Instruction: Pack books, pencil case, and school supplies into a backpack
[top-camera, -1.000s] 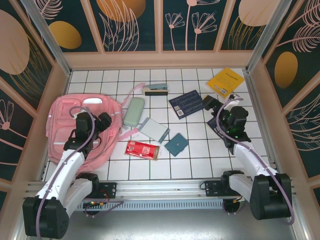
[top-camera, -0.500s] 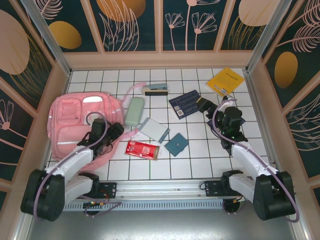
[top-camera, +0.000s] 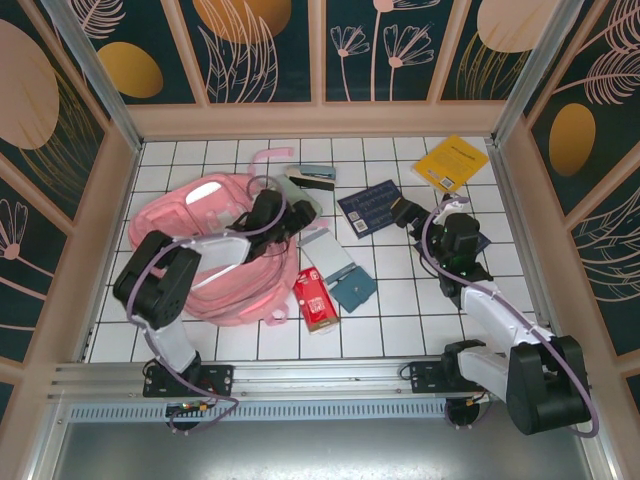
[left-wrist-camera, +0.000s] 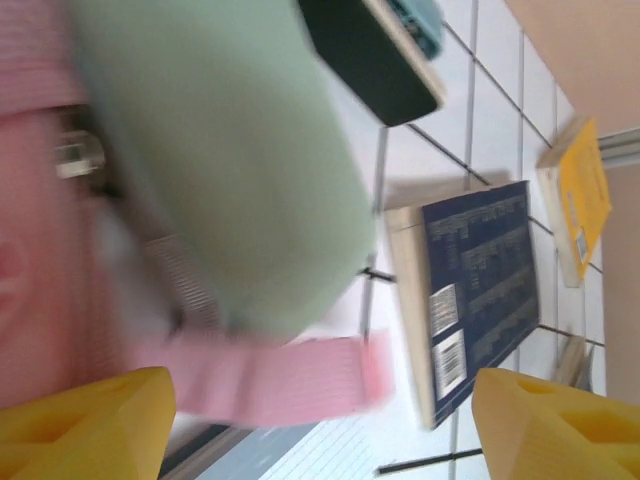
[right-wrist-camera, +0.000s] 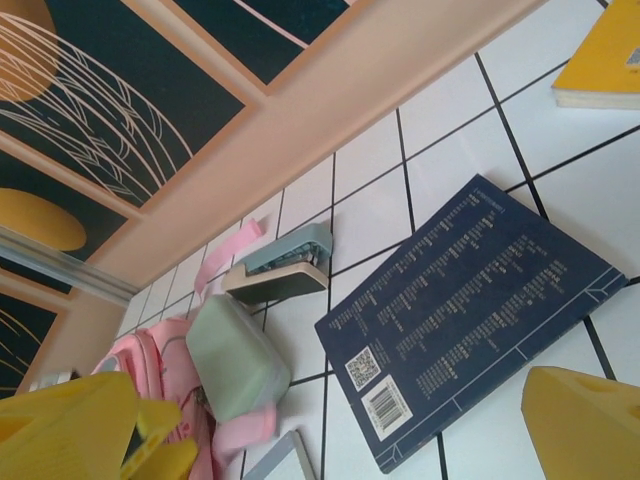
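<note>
The pink backpack lies crumpled at centre left, with my left arm across it. My left gripper is open at the backpack's right edge, right over the mint pencil case, which it largely hides. The left wrist view is blurred. There the pencil case looms close, and a pink strap lies between the yellow fingertips. The stapler, a navy book and the yellow book lie beyond. My right gripper is open beside the navy book, holding nothing.
The silver-grey pad, teal square and red packet lie bunched just right of the backpack. Patterned walls enclose the tiled table. The right arm stands along the right side.
My left arm swung right from above the backpack to the pencil case. The backpack slid and bunched rightward, pushing the pad and packet. My right gripper edged slightly left.
</note>
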